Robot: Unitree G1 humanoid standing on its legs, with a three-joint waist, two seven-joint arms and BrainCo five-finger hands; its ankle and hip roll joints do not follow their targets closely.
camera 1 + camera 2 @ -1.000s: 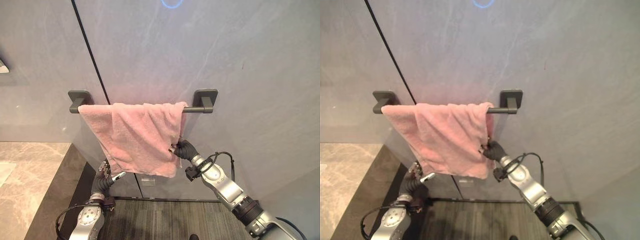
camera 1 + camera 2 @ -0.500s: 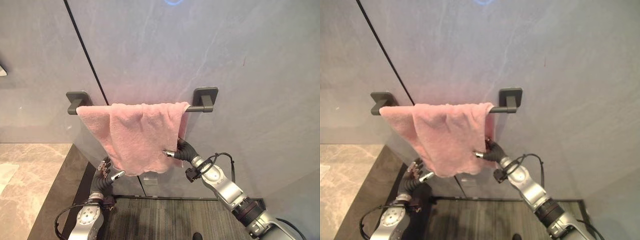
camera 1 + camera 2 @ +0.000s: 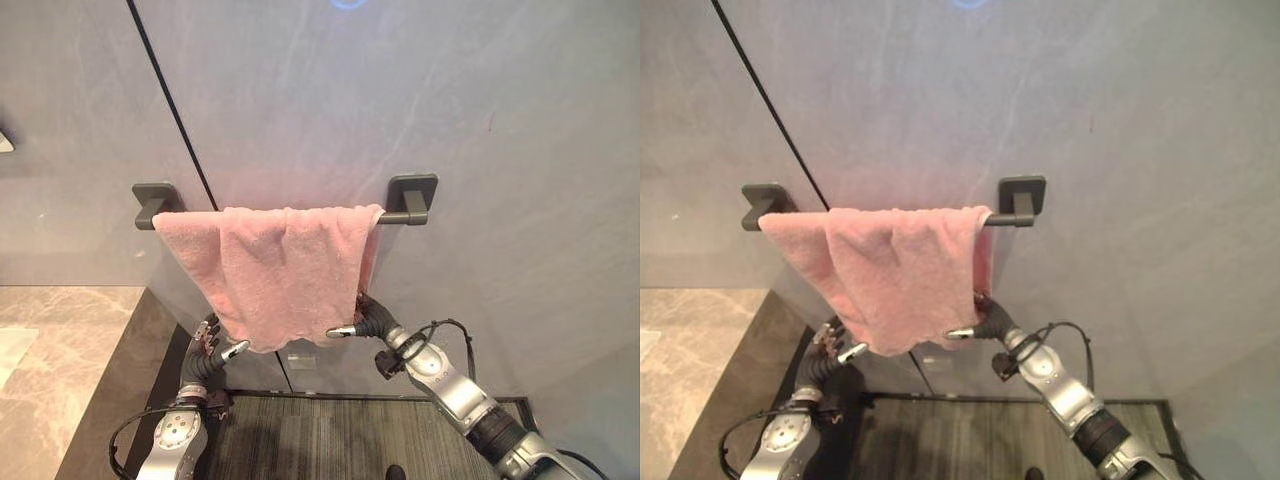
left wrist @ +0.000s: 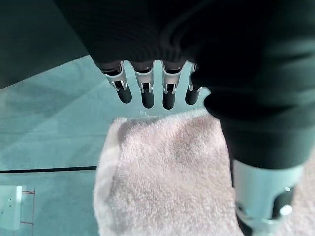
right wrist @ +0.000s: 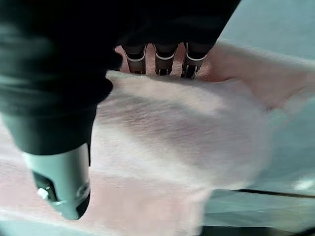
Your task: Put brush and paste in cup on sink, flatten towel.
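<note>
Left eye view: a pink towel (image 3: 275, 275) hangs over a dark bar (image 3: 395, 217) fixed to the grey wall (image 3: 500, 120), bunched and skewed, its lower edge slanting and its folds gathered toward the bar's left end. The right hand (image 3: 368, 318) is at the towel's lower right corner, thumb extended in front of the cloth; in the right wrist view its fingers (image 5: 160, 61) go behind the fabric with the thumb in front, though whether it is pinching that corner, and how firm any contact is, I cannot tell. The left hand (image 3: 210, 348) sits just under the towel's lower left corner, fingers relaxed and straight in the left wrist view, holding nothing.

As a judgement, the terry cloth is light, soft and limp. It will not hold any shape, will drape wherever it is released, and will slide along the smooth bar if tugged sideways. The best holds are the 2 lower corners or the side hems, pulled apart and downward evenly. A hard 1-sided pull could drag it off the bar.
</note>
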